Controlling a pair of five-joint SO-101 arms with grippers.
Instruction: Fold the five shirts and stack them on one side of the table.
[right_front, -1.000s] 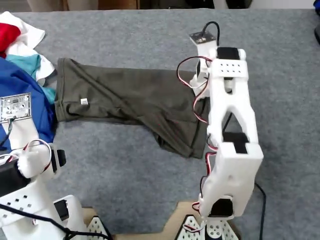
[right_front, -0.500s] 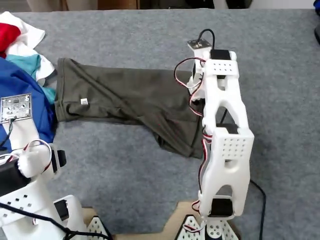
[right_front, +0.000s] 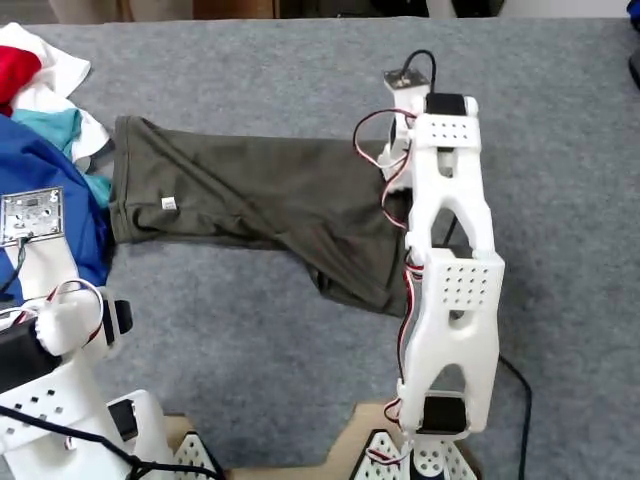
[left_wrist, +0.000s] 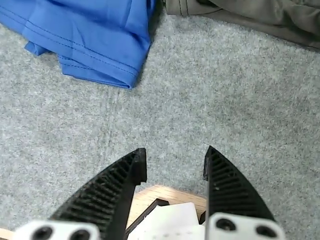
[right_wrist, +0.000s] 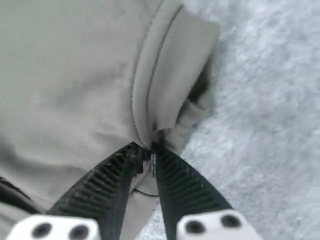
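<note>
Across the middle of the grey felt tabletop (right_front: 250, 380) lies the olive-green cotton shirt (right_front: 250, 200), stretched out lengthwise with a diagonal crease through it. At the end nearest the right arm, the right gripper (right_wrist: 151, 147) has its fingers (right_wrist: 107, 177) clenched on a seam of the cloth. To my eye a fold is in hand. Next, that pinched edge wants tugging outward to the right to straighten the shirt, then letting go. The left gripper (left_wrist: 174, 165) hangs well above bare felt, fingers spread and holding nothing, near the crumpled royal-blue shirt (left_wrist: 90, 35).

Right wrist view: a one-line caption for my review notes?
Right gripper shut on the folded edge of the olive shirt, grey table beside it.
</note>
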